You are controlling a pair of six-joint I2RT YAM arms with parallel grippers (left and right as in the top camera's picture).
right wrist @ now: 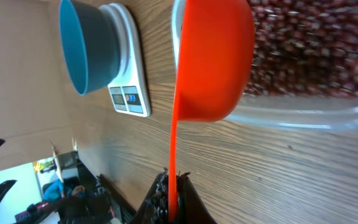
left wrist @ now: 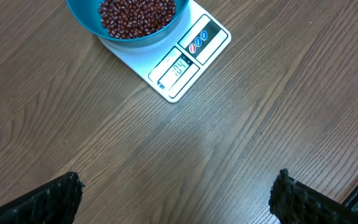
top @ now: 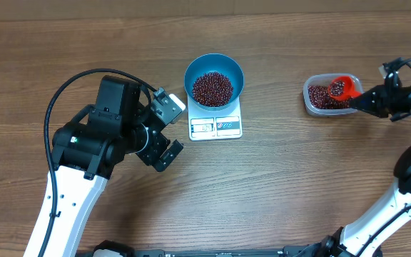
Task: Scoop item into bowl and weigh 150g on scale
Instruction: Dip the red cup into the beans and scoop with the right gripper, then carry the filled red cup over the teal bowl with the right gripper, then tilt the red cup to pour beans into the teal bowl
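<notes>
Overhead, the bowl (top: 191,77) of beans (top: 212,88) sits on the scale (top: 216,127). The left gripper (top: 171,130) gapes just beside it, and the right gripper (top: 360,100) holds a scoop (top: 342,87) over the tub (top: 312,101). Left wrist: fingers (left wrist: 48,199) stand wide apart. Right wrist: jaws pinch the scoop's handle.

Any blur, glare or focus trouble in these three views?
Overhead: evenly lit and sharp, with only soft shadows. Left wrist: the scale is crisp, its display readable without glare. Right wrist: the orange scoop looks soft because it is so close, and the beans in the clear tub behind it are blurred.
</notes>
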